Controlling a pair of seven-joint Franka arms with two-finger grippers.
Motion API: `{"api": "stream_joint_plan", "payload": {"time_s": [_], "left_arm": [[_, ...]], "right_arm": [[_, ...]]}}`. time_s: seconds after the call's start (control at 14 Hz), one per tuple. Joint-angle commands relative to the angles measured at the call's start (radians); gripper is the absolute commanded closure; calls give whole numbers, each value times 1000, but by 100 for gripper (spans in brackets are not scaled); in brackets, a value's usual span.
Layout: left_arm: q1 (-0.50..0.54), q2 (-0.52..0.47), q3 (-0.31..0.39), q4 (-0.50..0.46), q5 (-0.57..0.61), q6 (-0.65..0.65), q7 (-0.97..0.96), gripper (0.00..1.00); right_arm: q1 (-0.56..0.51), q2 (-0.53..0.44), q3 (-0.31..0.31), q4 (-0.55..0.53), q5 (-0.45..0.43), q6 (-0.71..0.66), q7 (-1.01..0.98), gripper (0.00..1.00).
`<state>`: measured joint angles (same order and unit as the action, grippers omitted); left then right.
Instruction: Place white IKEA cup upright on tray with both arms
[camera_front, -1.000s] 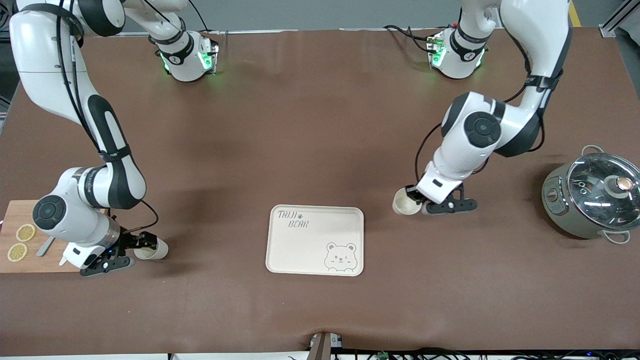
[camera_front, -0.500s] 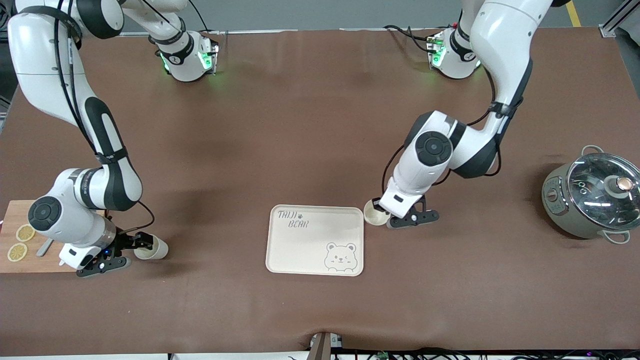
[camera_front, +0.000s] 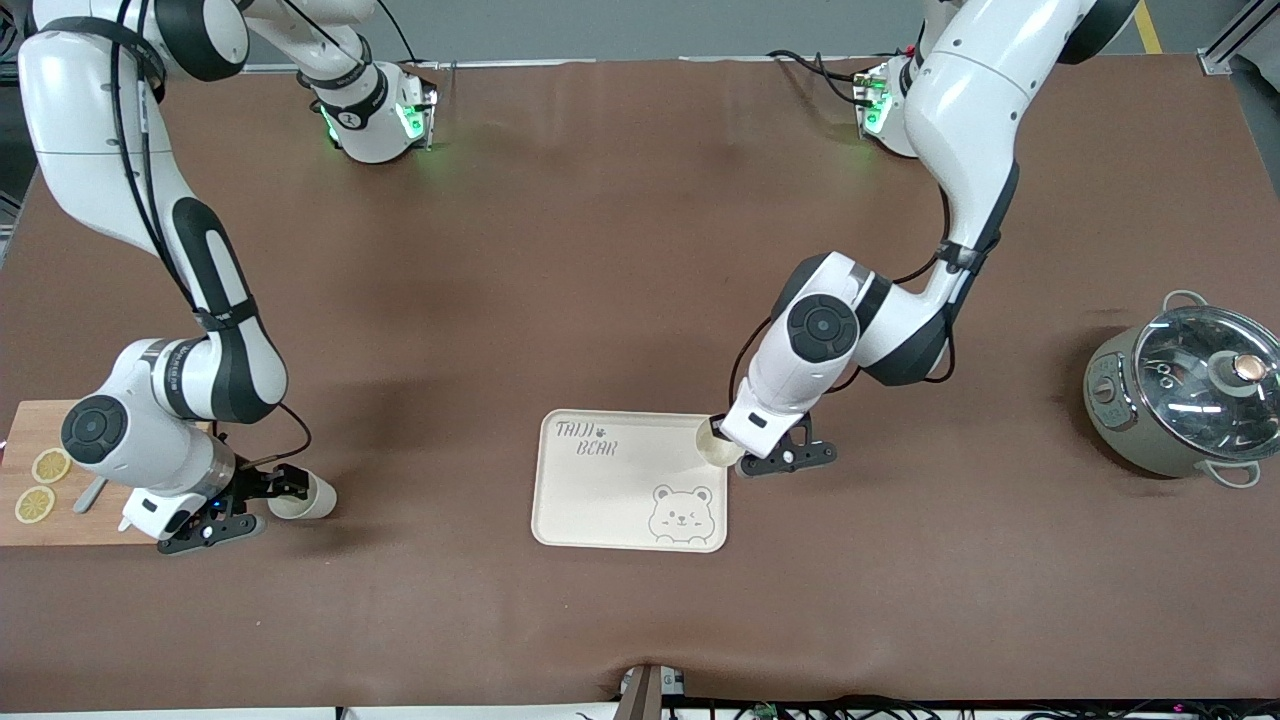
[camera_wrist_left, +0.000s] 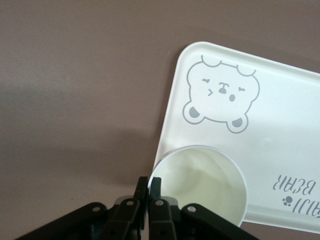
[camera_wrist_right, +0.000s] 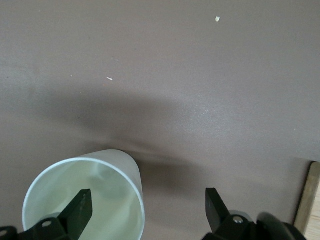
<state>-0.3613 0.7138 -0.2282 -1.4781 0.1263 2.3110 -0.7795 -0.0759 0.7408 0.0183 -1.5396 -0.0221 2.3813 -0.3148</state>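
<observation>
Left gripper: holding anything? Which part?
Yes. The left gripper is pinched shut on the rim of a white cup, one finger inside the wall, one outside, over the edge of the tray.

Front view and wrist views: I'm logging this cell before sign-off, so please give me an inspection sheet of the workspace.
Surface: brown table; a few pale crumbs.
Job's things: tray flat on table; carried cup over tray's edge; second cup beside cutting board.
Clutter: lemon slices on cutting board; lidded pot at left arm's end.
Grippers: left gripper shut on carried cup's rim; right gripper open, straddling second cup's wall.
Cables: black cable looped at each wrist.
Surroundings: cable bundle below table's near edge.
</observation>
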Motion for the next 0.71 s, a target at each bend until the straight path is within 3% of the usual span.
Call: {"api": "stream_joint_plan", "payload": {"time_s": [0.0,0.21,0.64], "left_arm": [[-53,73,27,107,24,-28,-66,100],[-87,84,64,111,24,-10,-70,100],[-117,124,99,142,24,51,-76,100]], "right_arm": [[-1,15,8,24,5,2,-21,20],[-1,15,8,24,5,2,-20,58],[1,15,8,24,7,2,-20,92]]}}
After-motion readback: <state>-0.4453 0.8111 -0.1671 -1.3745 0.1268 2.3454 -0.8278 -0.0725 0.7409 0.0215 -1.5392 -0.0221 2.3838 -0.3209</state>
